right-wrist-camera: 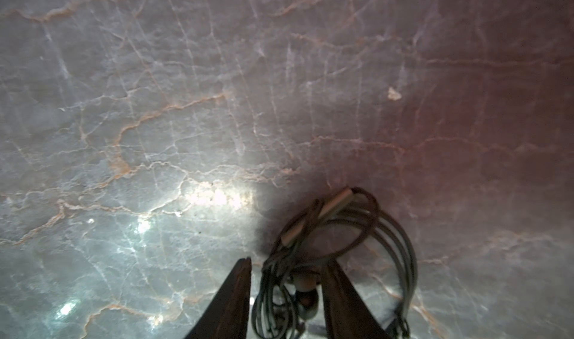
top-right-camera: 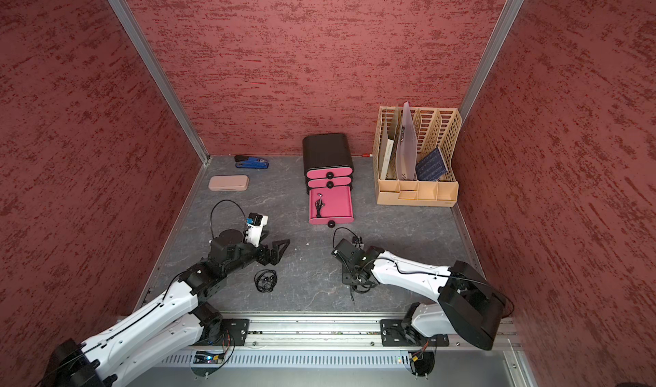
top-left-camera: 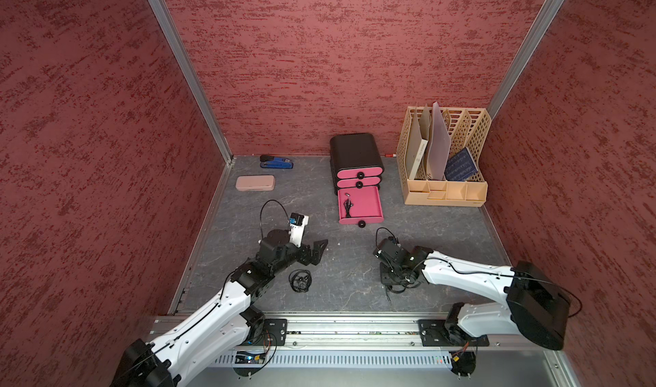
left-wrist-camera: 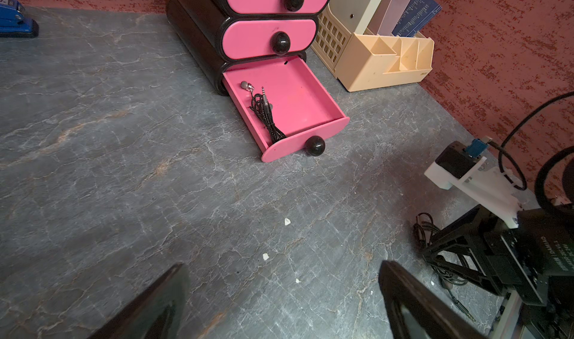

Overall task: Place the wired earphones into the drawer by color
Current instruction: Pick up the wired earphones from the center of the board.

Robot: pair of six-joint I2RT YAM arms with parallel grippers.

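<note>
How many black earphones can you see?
3 earphones: one in the open drawer, one loose on the table, one between the right end effector's jaws. More could be hidden in the shut drawers.

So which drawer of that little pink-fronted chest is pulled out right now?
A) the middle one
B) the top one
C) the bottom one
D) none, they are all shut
C: in a top view the bottom drawer is slid out toward the robot with a bundle of black earphones lying in it, while the top drawer and middle drawer are pushed in.
</note>
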